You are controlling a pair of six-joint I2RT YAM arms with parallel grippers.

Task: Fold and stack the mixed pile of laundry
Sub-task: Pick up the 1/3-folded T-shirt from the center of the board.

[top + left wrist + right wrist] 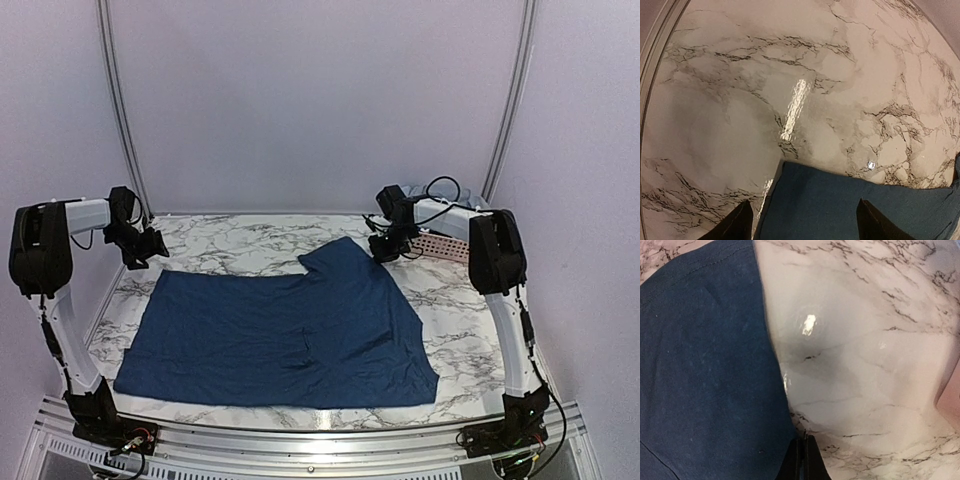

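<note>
Navy shirt [280, 335] lies spread flat on the marble table [225, 240]. Left gripper [148, 245] hovers over its far-left corner, fingers apart. Right gripper [386, 248], fingers together, sits at the far-right edge, apparently empty. Risk: a one-sided catch would skew the fold.
</note>
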